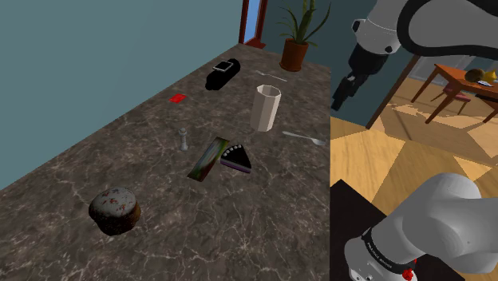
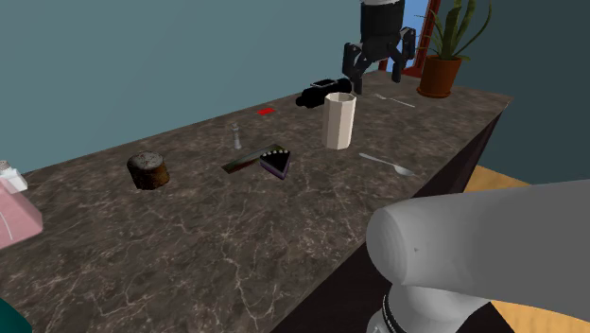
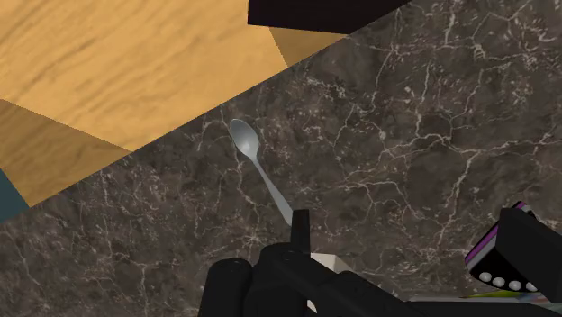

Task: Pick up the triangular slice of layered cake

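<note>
Shoulder view: approach step, nothing grasped yet. Tool (image 2: pixel 378 74) hangs high with fingers spread and empty, over the spoon (image 3: pixel 261 167) by the desk (image 1: pixel 96 160) edge. Cake slice (image 1: pixel 237 157) lies flat on the desk, well apart and below. Next move calls for travelling over the slice, descending and closing.

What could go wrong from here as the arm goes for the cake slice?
The end effector hangs open, high above the spoon, away from the cake slice. The tall cup stands close to the way there and might get knocked. A colourful flat card lies right beside the slice, so it may get pinched along with it. The slice's tapering sides could slip out of the grasp.
</note>
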You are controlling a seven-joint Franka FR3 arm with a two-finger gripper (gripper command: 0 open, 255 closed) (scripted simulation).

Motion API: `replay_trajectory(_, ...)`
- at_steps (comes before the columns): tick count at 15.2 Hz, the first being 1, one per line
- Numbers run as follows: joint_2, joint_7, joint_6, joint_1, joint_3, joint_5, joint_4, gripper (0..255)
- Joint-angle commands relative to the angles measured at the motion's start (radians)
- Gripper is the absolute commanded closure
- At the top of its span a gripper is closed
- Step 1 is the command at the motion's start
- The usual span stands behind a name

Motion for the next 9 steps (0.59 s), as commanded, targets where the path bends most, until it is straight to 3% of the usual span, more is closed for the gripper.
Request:
replay_trajectory(1,0.000,0.000,0.000,0.000,0.000,0.000,0.000,0)
replay_trajectory(9,0.170,0.086,0.213,0.040,0.064,0.070,-0.073,0)
